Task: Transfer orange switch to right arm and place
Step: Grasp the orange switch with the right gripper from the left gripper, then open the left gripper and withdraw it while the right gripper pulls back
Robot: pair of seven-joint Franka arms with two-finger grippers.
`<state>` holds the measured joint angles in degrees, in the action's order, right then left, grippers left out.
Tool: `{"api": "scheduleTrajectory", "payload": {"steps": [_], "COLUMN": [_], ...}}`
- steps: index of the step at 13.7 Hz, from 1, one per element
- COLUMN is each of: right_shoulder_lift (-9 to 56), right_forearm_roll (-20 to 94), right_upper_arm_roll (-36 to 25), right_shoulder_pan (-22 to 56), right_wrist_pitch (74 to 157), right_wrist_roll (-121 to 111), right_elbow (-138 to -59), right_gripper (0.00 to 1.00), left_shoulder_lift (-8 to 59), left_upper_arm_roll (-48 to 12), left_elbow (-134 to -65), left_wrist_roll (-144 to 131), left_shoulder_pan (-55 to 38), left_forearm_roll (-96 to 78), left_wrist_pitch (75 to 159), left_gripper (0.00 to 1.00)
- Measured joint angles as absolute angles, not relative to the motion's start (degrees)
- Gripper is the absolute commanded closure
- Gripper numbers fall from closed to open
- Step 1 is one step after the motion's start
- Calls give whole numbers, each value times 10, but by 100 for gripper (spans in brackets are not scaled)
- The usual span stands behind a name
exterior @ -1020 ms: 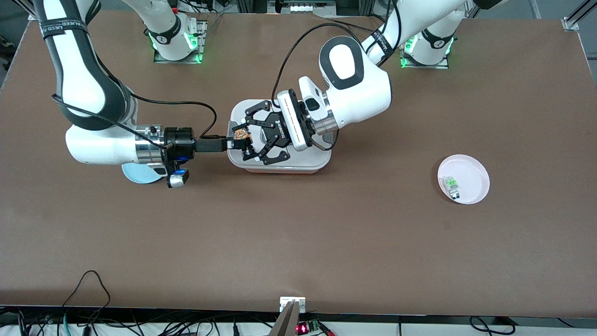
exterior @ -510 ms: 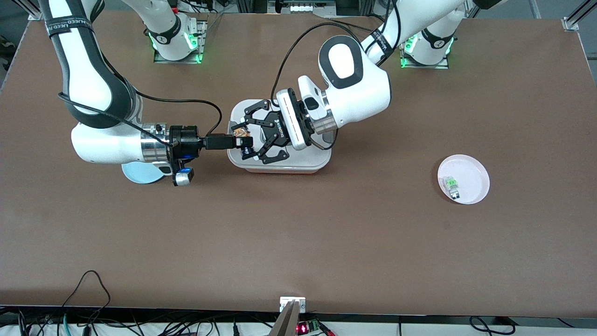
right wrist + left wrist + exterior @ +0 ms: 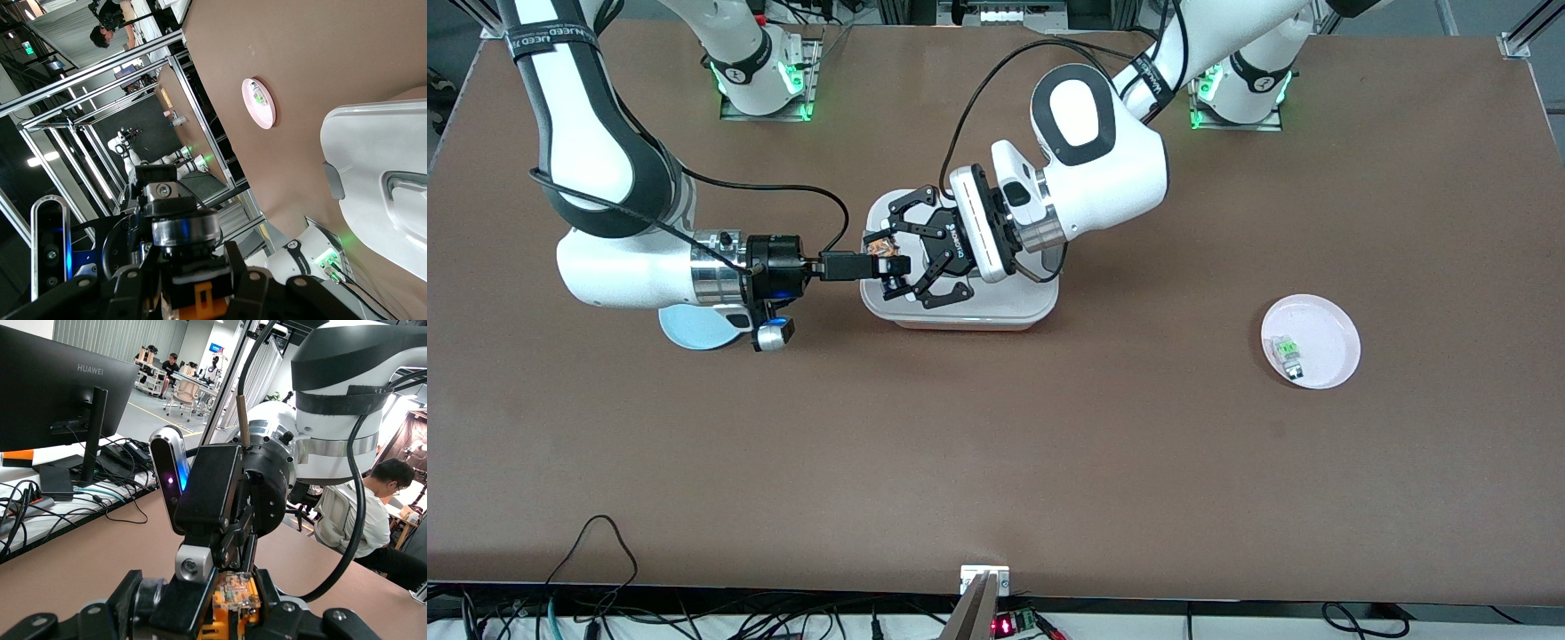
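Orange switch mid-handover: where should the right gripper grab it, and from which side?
Grip the orange switch on its exposed end, coming level from the right arm's end of the table. The left gripper pinches it over the white container, leaving that end free for the right gripper.

My front camera high over the counter (image 3: 996,462) facing both bases, wrist cameras close, facing each other, all sharing the orange switch (image 3: 886,255).
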<state>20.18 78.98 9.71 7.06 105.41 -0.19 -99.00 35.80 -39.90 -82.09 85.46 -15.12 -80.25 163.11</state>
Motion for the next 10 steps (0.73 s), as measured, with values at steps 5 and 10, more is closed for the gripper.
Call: {"api": "scheduleTrajectory", "payload": {"steps": [5, 10], "right_shoulder_lift": [196, 194], "right_forearm_roll": [791, 791], "right_upper_arm_roll": [97, 97], "right_shoulder_pan": [71, 71], "right_wrist_pitch": [1054, 1054], "right_wrist_roll": [-2, -2], "right_elbow": [-990, -990], "right_gripper": [71, 72], "left_shoulder_lift": [358, 358], "left_upper_arm_roll": [-399, -399], "left_elbow": [-819, -816], "left_wrist_roll": [853, 853], "left_shoulder_pan": [-152, -152], "left_forearm_roll": [-803, -803], "left_wrist_pitch": [1631, 1631], "left_gripper": [0, 0]}}
